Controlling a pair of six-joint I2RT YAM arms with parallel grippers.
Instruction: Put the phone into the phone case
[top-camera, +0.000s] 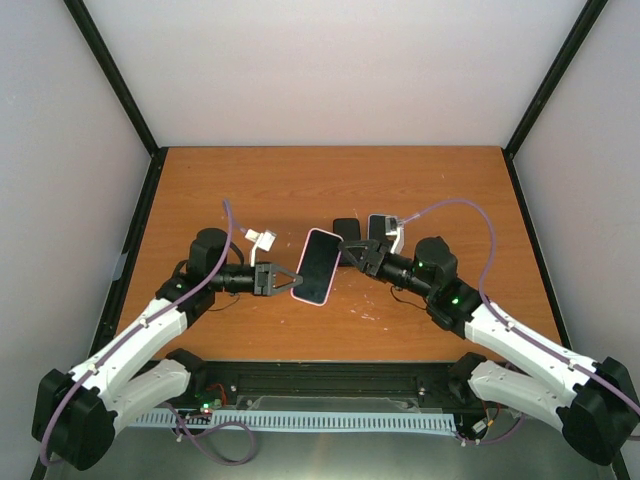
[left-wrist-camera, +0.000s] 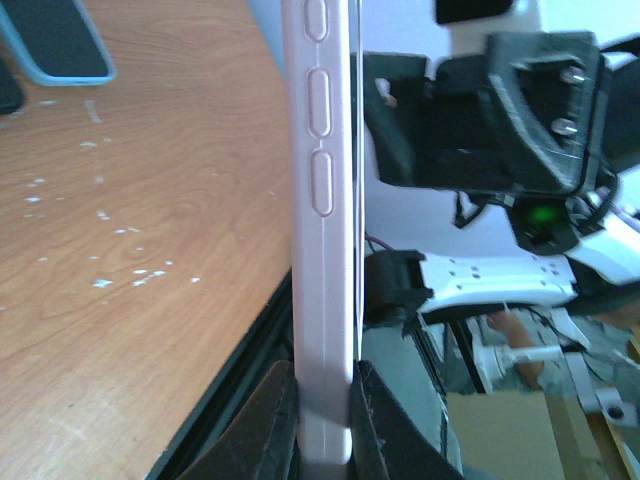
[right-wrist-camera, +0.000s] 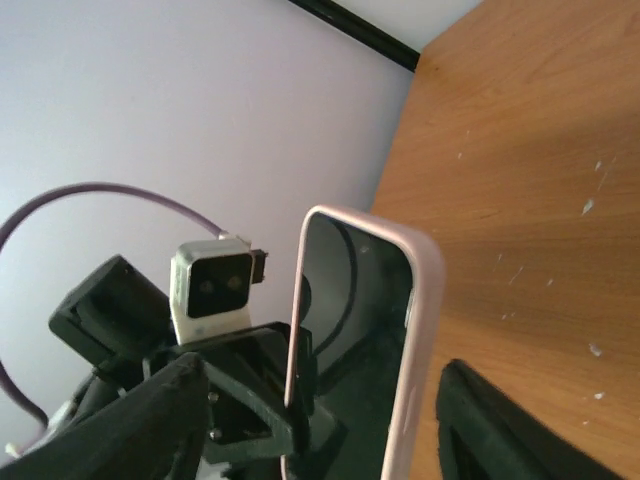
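Our left gripper (top-camera: 296, 281) tight on the pink phone case (top-camera: 318, 262), right gripper (top-camera: 348, 246) wide, empty, astride it; blue-cased phone (left-wrist-camera: 55, 40) beyond.

The pink rounded phone case (top-camera: 317, 266) sits between left gripper (top-camera: 297, 282) and right gripper (top-camera: 348, 246), above the brown wooden table (top-camera: 240, 190); a black flat slab (top-camera: 345, 228) lies behind it.

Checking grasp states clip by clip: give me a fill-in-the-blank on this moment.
The left gripper is ___ on the pink case. The right gripper has its jaws ___, one each side of that case. On the table lies a phone in a light ___ case.
Missing: shut; open; blue.
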